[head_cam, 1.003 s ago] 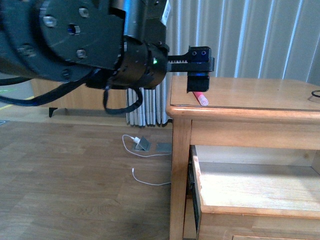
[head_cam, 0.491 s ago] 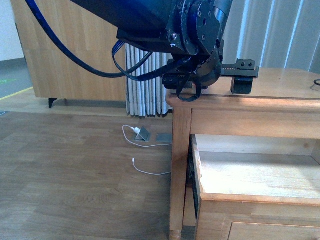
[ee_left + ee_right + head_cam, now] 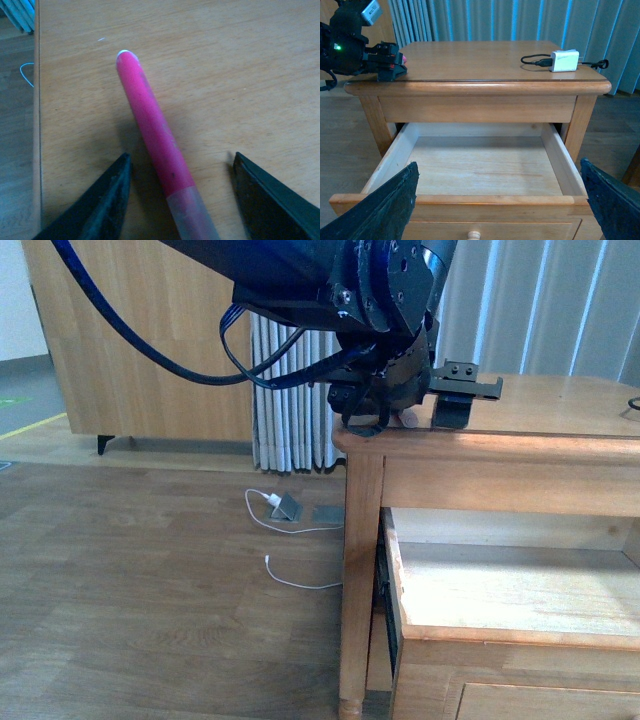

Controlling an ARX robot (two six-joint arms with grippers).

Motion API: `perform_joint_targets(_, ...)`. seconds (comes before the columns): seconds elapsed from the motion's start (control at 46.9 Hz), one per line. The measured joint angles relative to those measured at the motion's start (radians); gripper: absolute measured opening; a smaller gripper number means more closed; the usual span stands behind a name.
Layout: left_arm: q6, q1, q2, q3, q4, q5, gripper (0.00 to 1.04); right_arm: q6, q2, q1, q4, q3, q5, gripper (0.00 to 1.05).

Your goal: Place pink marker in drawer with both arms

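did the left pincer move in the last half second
Yes. In the front view the left pincer has slid left along the nightstand top, ending closer to its front left corner than it was half a second ago.

Our left arm (image 3: 390, 280) is hunched over a corner of the nightstand (image 3: 520, 445), jaws down at its top. The drawer (image 3: 500, 605) below is pulled open, with a white cable (image 3: 295, 583) on the floor (image 3: 150, 590).

Homely room, wooden nightstand (image 3: 475, 87), pleated curtains (image 3: 485, 20), wood floor (image 3: 150, 570)
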Motion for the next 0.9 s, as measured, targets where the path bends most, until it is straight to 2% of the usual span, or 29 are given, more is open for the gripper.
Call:
perform_joint_targets(0.128,0.000,0.010,-0.018,-0.032,0.009,-0.003,0.36,0.000,0.000,0.000,0.000,0.000,0.000,0.96)
perform_joint_targets(0.277,-0.002,0.018,-0.044,-0.073,0.030,0.011,0.16,0.000,0.000,0.000,0.000,0.000,0.000,0.96)
perform_joint_targets(0.512,-0.006,0.027,-0.102,-0.183,0.116,0.095,0.15,0.000,0.000,0.000,0.000,0.000,0.000,0.96)
perform_joint_targets(0.896,0.100,0.023,-0.288,-0.473,0.316,0.456,0.15,0.000,0.000,0.000,0.000,0.000,0.000,0.96)
